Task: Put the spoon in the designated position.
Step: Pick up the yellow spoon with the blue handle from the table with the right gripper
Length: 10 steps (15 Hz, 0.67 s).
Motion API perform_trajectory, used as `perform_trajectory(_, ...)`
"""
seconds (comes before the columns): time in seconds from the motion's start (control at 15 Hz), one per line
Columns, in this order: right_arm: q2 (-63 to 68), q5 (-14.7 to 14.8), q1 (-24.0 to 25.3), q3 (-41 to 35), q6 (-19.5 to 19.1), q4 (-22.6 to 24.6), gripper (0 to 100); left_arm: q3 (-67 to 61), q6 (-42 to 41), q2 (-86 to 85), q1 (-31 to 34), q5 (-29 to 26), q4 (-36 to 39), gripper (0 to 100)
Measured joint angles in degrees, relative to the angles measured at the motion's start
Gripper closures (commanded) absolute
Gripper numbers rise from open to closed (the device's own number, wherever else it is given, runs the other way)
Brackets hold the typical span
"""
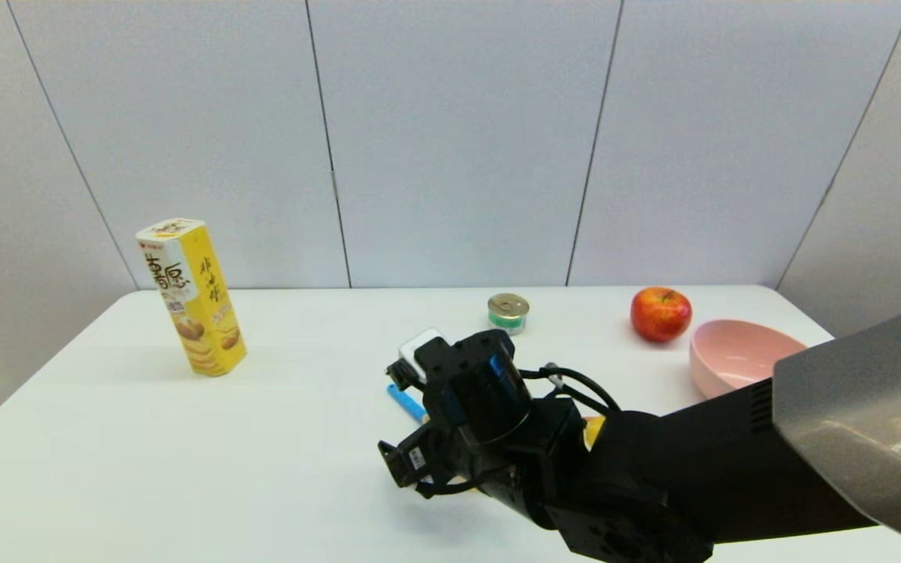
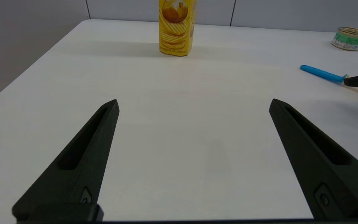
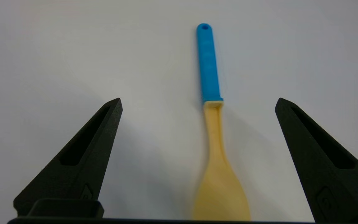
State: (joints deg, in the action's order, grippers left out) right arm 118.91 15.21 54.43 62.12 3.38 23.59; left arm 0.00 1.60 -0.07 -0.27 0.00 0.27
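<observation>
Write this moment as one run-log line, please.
right gripper: open, over spoon | spoon: flat on table, ungripped | left gripper: open, idle above bare table

Right arm was matte black: chunky blocky housings, a round black motor cap on top of the wrist with a small blue patch, vent slots on the forearm section. Upper link was a smooth grey-silver shell. Thin black cables looped out from the wrist joint to the forearm. A white-topped module sat at the far end of the wrist, and a small white label showed on a lower black bracket. Both wrist cams showed the same jaws: two long black tapered fingers, each with a slotted recess down the inner face and a small screw near the base, textured plastic finish.
</observation>
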Motion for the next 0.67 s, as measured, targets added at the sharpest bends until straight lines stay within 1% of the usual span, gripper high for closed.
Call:
perform_trajectory(0.13, 1.49, 1.6, -0.02, 0.02, 0.94, 2.01, 0, 0.0, -0.02, 0.0, 0.0, 0.0, 0.02, 0)
perform_trajectory(0.2, 2.21, 2.65, -0.13, 0.05, 1.17, 2.12, 0, 0.0, -0.02, 0.0, 0.0, 0.0, 0.0, 0)
perform_trajectory(0.47, 3.95, 3.66, -0.24, 0.24, 3.86, 2.15, 0, 0.0, 0.0, 0.0, 0.0, 0.0, -0.05, 0)
perform_trajectory(0.67, 4.55, 3.83, -0.49, 0.3, 4.06, 2.15, 0, 0.0, -0.02, 0.0, 0.0, 0.0, 0.0, 0)
